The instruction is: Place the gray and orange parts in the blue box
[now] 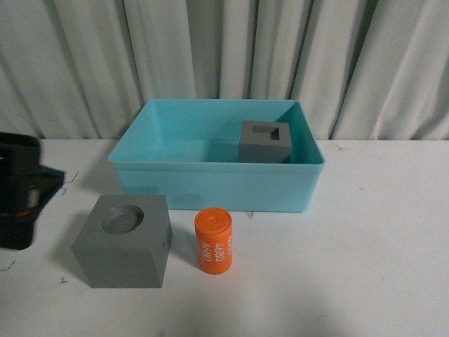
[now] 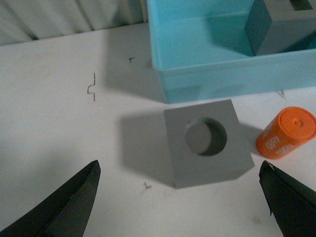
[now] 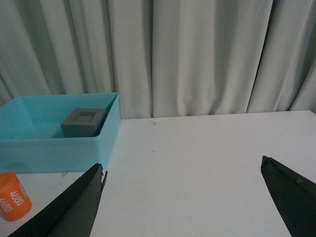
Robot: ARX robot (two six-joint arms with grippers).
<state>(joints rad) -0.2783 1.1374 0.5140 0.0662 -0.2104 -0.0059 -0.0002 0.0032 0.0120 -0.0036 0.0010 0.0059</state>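
Table (image 1: 379, 246): L claw (image 2: 179, 162), R claw (image 3: 182, 162) spread wide; R cam misses round-hole cube (image 1: 126, 256).

- Backdrop: a pale grey-white curtain (image 1: 224, 49) hangs in vertical folds across the full width of the scene, with darker shade lying in the creases. It meets the far edge of the tabletop.
- Work surface: a flat, matte white table (image 1: 379, 246) fills the lower part of the front view.
- Surface detail: a few small dark marks (image 2: 91, 88) are scattered on the tabletop, clearest in the left wrist view.
- Lighting: soft and rather dim, casting diffuse, blurred-edged shadows on the white surface.
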